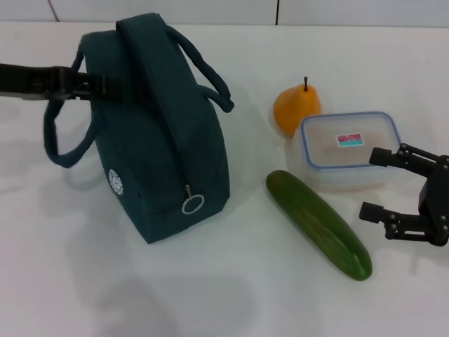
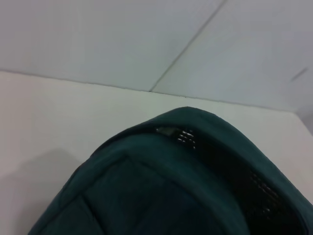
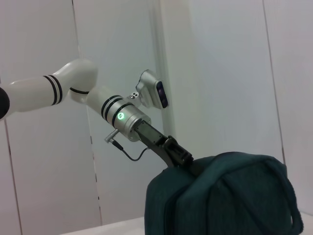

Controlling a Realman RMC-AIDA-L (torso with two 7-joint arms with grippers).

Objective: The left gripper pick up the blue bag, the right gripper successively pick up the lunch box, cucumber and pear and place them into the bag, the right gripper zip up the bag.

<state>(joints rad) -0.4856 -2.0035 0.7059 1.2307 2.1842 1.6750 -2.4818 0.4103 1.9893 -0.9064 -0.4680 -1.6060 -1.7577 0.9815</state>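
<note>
The blue bag (image 1: 168, 140) stands on the white table, its ring pull (image 1: 192, 203) hanging at the near end. It also fills the left wrist view (image 2: 171, 186) and shows in the right wrist view (image 3: 230, 196). My left gripper (image 1: 95, 84) reaches in from the left and is still open at the bag's far top end, also seen in the right wrist view (image 3: 182, 159). The lunch box (image 1: 347, 151) sits right of the bag, with the pear (image 1: 296, 109) behind it and the cucumber (image 1: 319, 225) in front. My right gripper (image 1: 370, 184) is open and empty at the box's right side.
The white table (image 1: 210, 295) spreads in front of the bag and the cucumber. A pale panelled wall (image 3: 220, 73) stands behind the table. One bag handle (image 1: 59, 140) hangs loose on the left side.
</note>
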